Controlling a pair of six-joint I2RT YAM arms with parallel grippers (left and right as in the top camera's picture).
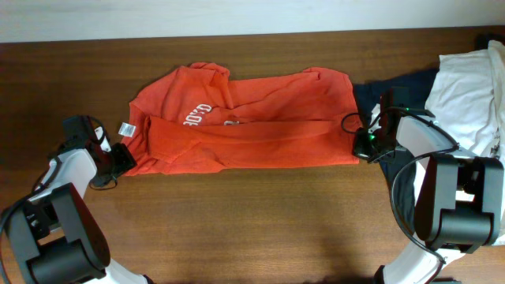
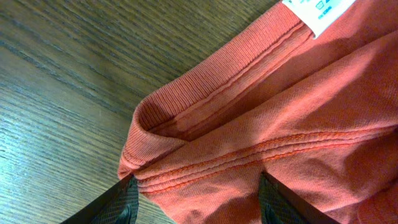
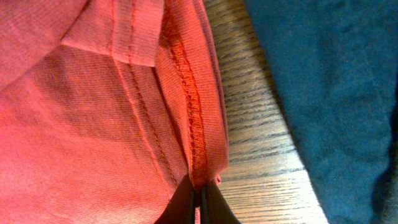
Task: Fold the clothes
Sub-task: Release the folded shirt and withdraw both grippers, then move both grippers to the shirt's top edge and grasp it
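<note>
Setting grips for a lengthwise fold of the T-shirt (image 1: 252,118), spread across upper centre of the desk (image 1: 252,229). Pinching its right hem tight with the right claw (image 1: 364,146); straddling its left corner, fingers apart, with the left claw (image 1: 121,160). Next, likely: close left, lift both ends evenly.

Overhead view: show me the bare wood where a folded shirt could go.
The widest bare table runs in front of the T-shirt, along the near edge. A narrower strip lies behind the shirt, along the far edge. Crowded: the right end, where the navy garment and white garment pile beside the right gripper.
</note>
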